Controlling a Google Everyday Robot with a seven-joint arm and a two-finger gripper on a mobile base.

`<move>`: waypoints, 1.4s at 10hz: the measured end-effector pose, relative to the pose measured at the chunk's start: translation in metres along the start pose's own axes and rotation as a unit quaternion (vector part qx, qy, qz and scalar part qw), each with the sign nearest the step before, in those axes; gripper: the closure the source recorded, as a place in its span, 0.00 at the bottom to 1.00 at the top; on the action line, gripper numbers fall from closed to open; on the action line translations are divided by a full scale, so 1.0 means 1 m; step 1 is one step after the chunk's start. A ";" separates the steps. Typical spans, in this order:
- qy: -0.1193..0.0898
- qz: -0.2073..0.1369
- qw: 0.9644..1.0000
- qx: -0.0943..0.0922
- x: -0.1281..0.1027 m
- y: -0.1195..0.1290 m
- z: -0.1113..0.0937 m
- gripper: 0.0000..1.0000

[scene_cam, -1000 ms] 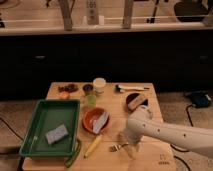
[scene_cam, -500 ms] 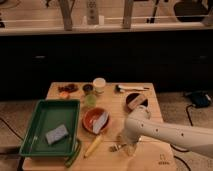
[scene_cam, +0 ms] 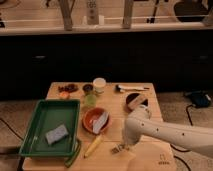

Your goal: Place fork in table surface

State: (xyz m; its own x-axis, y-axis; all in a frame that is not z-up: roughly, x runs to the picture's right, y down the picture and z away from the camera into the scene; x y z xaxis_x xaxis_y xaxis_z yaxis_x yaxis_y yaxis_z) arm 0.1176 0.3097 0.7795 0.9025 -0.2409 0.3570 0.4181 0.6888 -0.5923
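Green plastic tray (scene_cam: 40, 120) lies on the left part of the wooden table surface (scene_cam: 114, 107). In it there is one grey sponge (scene_cam: 56, 134), near the front wall. A slim green thing (scene_cam: 74, 154) lies along the tray's right front corner, outside the wall; what it is I cannot tell.

Just right of the tray stands an orange bowl (scene_cam: 86, 120) with a pale flat piece (scene_cam: 100, 121) leaning inside it. Behind the bowl stands a small green cup (scene_cam: 90, 100), and further back a dark little jar (scene_cam: 88, 88) and a white cup (scene_cam: 99, 84); what these hold is not visible. At the back left corner lie some small red and dark items (scene_cam: 67, 89). On the right side is a dark round bowl (scene_cam: 136, 101) with something pale in it. Behind that a black-headed utensil (scene_cam: 131, 88) lies across the back edge.

A yellow stick (scene_cam: 93, 145) lies slanted in front of the orange bowl. The white arm (scene_cam: 165, 132) comes in from the right and bends down over the front of the table. The gripper (scene_cam: 121, 146) is low over the wood, right of the yellow stick. The fork (scene_cam: 116, 149) shows as a small silvery shape at its tip, at the table surface, apart from the stick. Whether the gripper clamps the fork or has let go, I cannot tell. A small dark logo (scene_cam: 162, 162) marks the front right corner.
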 end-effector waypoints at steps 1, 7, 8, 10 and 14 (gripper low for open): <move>-0.001 0.000 1.000 0.001 -0.001 -0.003 0.003 1.00; -0.003 -0.013 1.000 0.010 -0.004 0.000 -0.012 1.00; -0.004 -0.018 1.000 0.020 -0.004 0.000 -0.027 1.00; -0.005 -0.034 0.999 0.030 -0.003 -0.001 -0.050 1.00; -0.003 -0.068 0.997 0.035 0.001 0.001 -0.079 1.00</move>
State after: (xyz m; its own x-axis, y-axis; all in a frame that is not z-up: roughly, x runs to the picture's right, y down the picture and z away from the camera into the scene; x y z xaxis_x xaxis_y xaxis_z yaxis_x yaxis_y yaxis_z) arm 0.1270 0.2560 0.7228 0.8371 -0.3316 0.4351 0.5284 0.6959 -0.4864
